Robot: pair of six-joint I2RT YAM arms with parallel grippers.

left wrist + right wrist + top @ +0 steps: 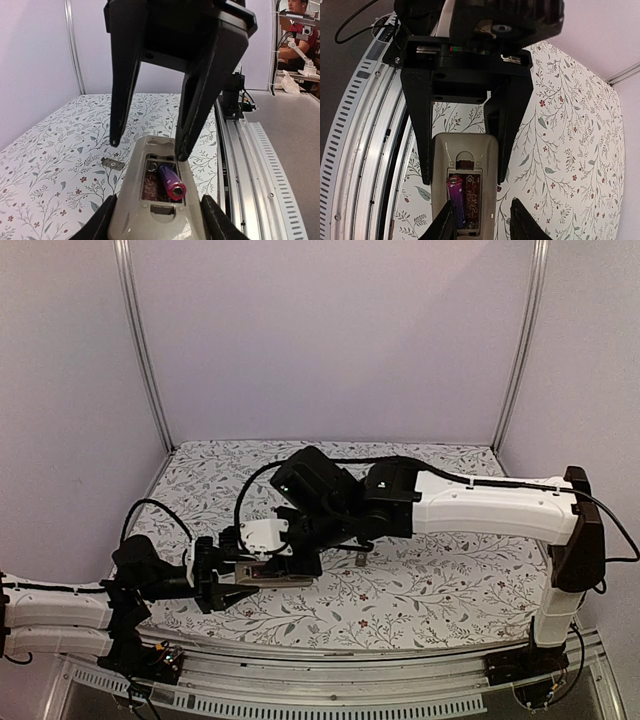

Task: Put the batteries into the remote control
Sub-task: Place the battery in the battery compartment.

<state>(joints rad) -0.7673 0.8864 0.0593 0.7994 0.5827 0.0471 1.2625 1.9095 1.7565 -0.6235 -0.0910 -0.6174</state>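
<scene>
Remote control [131, 200], back up, clamped in left tool [158, 198]; purple battery [171, 182] inside; right tool [463, 177] agape above

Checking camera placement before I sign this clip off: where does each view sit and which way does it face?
Top external: fixed above and behind the bases, facing down onto the table; left arm and right arm show.
Left wrist: looks along the left claw, which grips the remote control; right claw opposite.
Right wrist: looks past its own fingers at the remote's back.
Shared: both wrist views show the purple battery in the recess.
</scene>
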